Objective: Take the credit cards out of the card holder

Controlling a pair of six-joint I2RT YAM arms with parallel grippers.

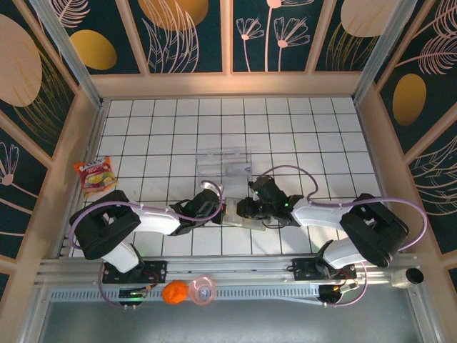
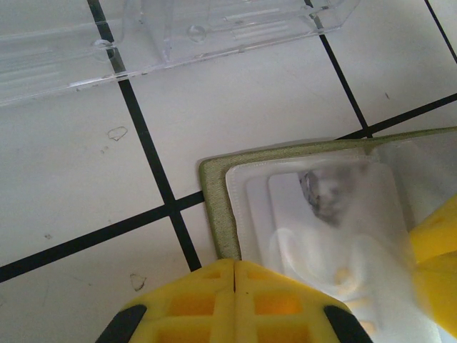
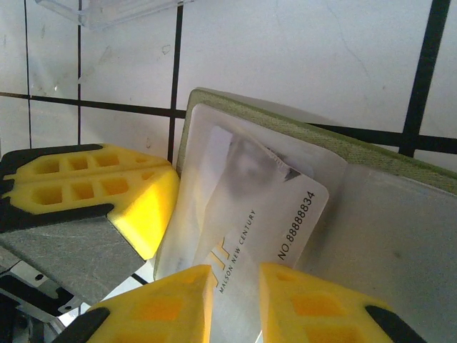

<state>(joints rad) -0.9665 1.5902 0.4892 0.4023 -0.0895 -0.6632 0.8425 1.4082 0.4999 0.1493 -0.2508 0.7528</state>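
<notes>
Right hand (image 3: 237, 277) ajar, maybe touching credit card (image 3: 260, 214); wrist shows print; left hand (image 2: 235, 270) closed.

- Bright, even light falls from overhead on the tiled table (image 1: 143, 121), with soft shadows beneath my arms.
- Beside the card holder (image 2: 214, 214), my left gripper (image 2: 235, 266) blurs, and the pocket plastic glares milky.
- The credit card (image 3: 271, 221) print is sharp; my right gripper (image 3: 235, 271) is soft.

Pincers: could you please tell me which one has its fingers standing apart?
The right pincer: its fingers show a gap, over the numbered credit card. The left pincer's fingers meet, at the card holder's edge.
</notes>
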